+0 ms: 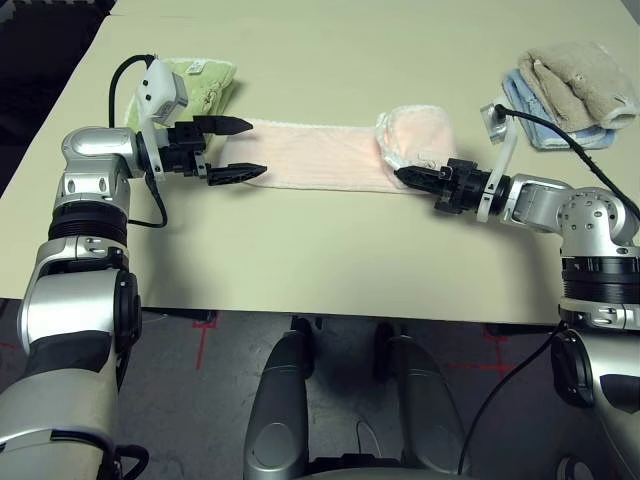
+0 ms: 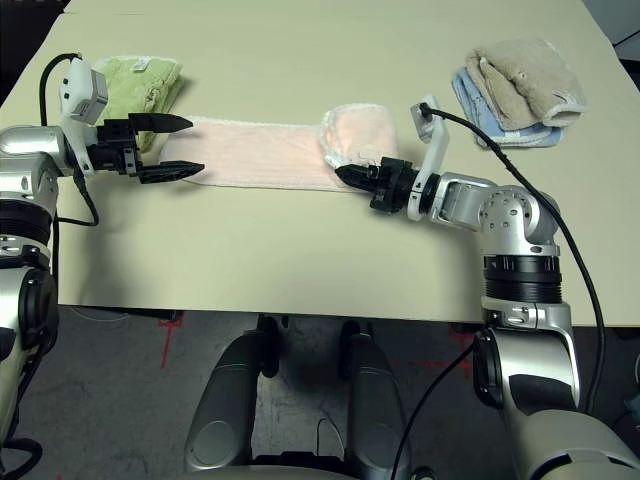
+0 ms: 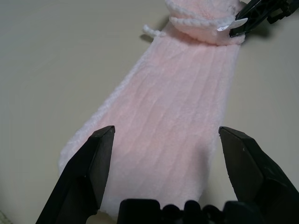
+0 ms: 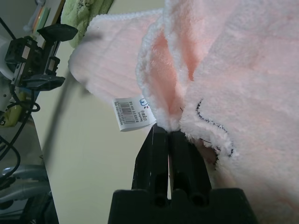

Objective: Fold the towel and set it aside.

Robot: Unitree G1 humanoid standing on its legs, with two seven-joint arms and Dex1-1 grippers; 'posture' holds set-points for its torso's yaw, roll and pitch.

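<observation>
Right tool (image 1: 412, 177) pinched on towel (image 1: 320, 153) end, mid-frame on table (image 1: 300, 260), folding it over. Left tool (image 1: 240, 148) released at far end. Next I'd let go, then fold again.

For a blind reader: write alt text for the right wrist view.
The right claw, shut, pinches the edge of a bunched pale pink terry towel beside its small white barcode tag. The open left claw waits at the towel's far end.
</observation>
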